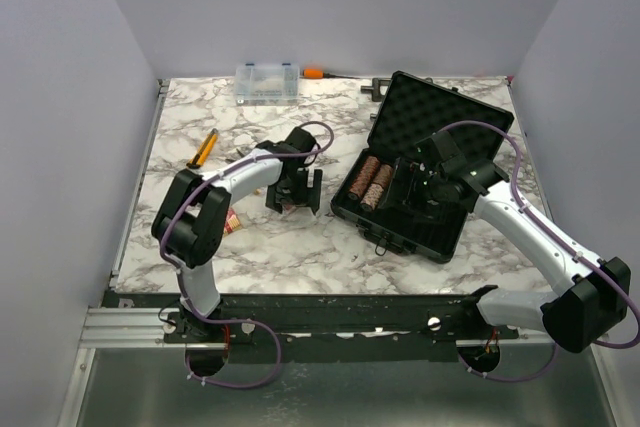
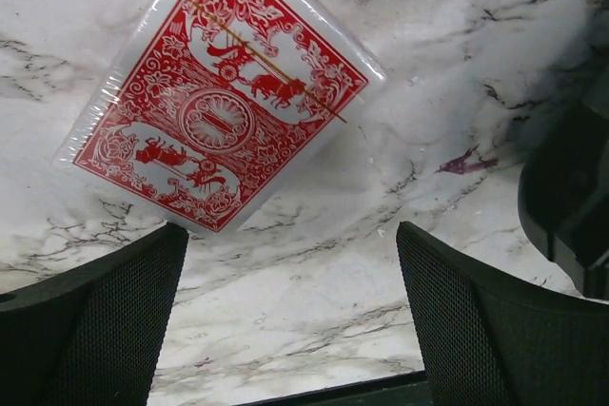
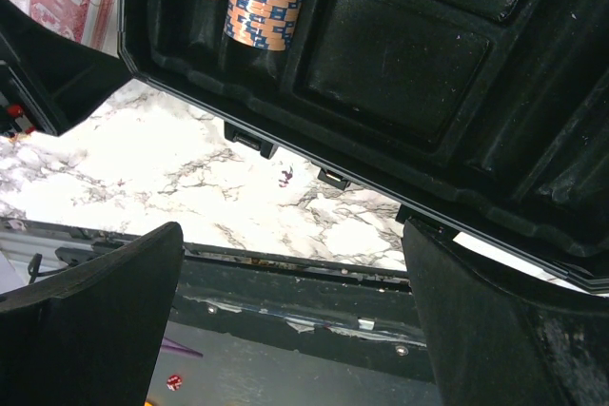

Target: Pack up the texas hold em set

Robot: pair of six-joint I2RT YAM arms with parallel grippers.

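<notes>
Left claw, spread, hovers by the film-wrapped card deck flat on the worktop left of the case — slick, skewed to the jaws, it could pivot out. Right claw hangs spread, empty, over the case.

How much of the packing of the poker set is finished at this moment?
Done: two chip rolls lie in the open case. In hand: the open left gripper hangs near a card deck on the table; the right gripper is open, empty. Left: deck in, lid shut.
</notes>
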